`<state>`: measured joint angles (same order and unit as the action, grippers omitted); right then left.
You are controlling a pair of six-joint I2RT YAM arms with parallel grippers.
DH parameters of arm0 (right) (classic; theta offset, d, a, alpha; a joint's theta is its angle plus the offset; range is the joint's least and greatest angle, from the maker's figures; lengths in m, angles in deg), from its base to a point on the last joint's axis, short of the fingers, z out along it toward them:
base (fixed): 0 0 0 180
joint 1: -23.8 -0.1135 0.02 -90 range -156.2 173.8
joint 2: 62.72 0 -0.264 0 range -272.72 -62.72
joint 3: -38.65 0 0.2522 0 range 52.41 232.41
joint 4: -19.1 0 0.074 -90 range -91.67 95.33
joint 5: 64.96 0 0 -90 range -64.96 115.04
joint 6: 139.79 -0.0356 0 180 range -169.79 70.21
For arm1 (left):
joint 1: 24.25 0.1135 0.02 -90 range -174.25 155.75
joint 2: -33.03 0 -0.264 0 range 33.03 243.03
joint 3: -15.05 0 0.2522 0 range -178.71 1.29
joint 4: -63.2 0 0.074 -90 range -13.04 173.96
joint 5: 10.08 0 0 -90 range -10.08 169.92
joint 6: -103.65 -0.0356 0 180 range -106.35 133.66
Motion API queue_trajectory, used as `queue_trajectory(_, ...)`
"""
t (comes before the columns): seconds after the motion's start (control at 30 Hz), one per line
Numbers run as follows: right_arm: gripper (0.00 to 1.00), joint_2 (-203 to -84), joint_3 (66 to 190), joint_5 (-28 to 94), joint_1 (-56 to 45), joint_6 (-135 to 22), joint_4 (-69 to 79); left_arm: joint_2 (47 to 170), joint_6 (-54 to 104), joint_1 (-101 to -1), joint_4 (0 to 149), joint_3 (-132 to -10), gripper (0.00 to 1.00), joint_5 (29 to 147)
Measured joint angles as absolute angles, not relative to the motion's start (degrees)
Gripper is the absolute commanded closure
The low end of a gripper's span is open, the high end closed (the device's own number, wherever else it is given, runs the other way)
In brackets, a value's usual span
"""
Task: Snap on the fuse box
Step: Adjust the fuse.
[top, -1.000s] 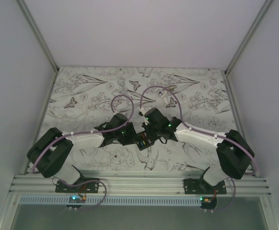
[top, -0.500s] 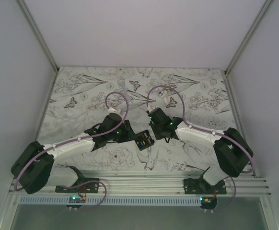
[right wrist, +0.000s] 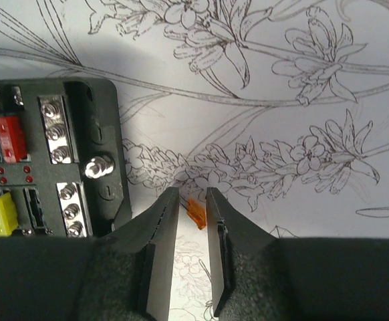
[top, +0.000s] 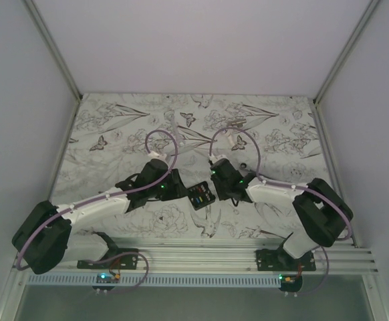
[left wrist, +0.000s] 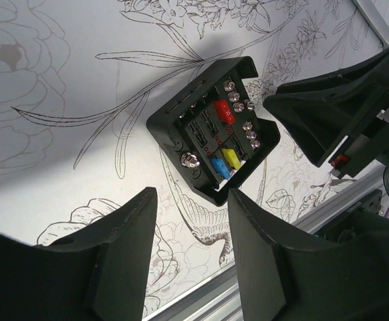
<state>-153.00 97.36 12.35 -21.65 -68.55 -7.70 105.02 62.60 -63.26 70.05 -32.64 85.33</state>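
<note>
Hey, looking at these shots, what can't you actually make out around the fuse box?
Right wrist view: the fuse box is cut off by the left edge, its near side behind the right end effector.
Same view: a small orange piece is partly hidden by that end effector; gripped or not, unclear.
Top view: the fuses are too small to count.

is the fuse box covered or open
Open. The fuse box lies face up, its red, yellow and blue fuses and silver terminals uncovered in both wrist views.
</note>
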Motion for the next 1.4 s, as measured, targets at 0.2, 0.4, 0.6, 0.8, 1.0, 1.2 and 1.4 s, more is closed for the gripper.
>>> queue_trajectory(0.2, 0.72, -148.6, 91.7, 12.4, -21.7, -70.2, -3.4, 105.0, 62.6, -63.3, 70.2, -32.6, 0.51, 85.1)
queue_trajectory(0.4, 0.75, -144.7, 87.3, 12.5, -21.7, -71.3, 0.0, 105.0, 62.6, -63.3, 70.2, -32.6, 0.51, 84.9)
queue_trajectory(0.6, 0.80, -142.9, 85.2, 12.9, -21.7, -71.5, 2.0, 105.0, 62.6, -63.3, 70.2, -32.6, 0.51, 84.9)
queue_trajectory(0.8, 0.90, -142.3, 83.7, 12.9, -21.7, -71.5, 3.4, 105.0, 62.6, -63.3, 70.2, -32.6, 0.51, 84.9)
queue_trajectory(1.0, 0.98, -139.9, 83.8, 14.4, -21.7, -71.2, 2.1, 104.7, 62.1, -63.3, 70.3, -32.6, 0.51, 84.9)
queue_trajectory(1.2, 1.00, -134.1, 85.7, 19.5, -21.5, -69.3, -1.6, 101.5, 57.8, -62.9, 70.8, -32.6, 0.53, 85.1)
queue_trajectory(1.4, 1.00, -130.0, 88.1, 31.0, -19.3, -66.5, -1.8, 96.4, 50.3, -61.2, 70.7, -32.7, 0.55, 88.5)
